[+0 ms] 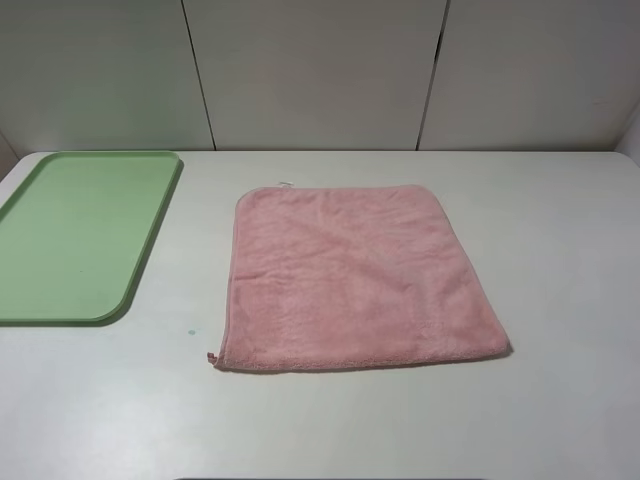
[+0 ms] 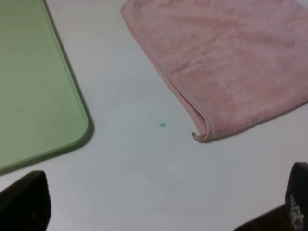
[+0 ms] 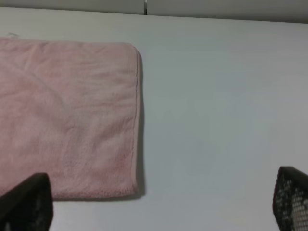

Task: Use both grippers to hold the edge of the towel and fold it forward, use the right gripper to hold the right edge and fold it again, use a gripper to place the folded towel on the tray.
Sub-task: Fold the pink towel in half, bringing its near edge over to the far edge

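Note:
The pink towel (image 1: 355, 275) lies spread flat in the middle of the white table, its near edge (image 1: 360, 362) facing the front and a tiny loop at the near left corner. The pale green tray (image 1: 75, 235) sits at the far left, with nothing on it. Neither arm appears in the high view. In the left wrist view my left gripper (image 2: 161, 207) is open, hovering short of the towel's (image 2: 226, 62) near left corner, beside the tray (image 2: 33, 82). My right gripper (image 3: 159, 202) is open too, near the towel's (image 3: 67, 115) right hem.
A small green speck (image 1: 190, 332) marks the table between tray and towel. A pale panelled wall (image 1: 320, 70) stands behind the table's far edge. Bare white tabletop (image 1: 560, 260) stretches right of the towel.

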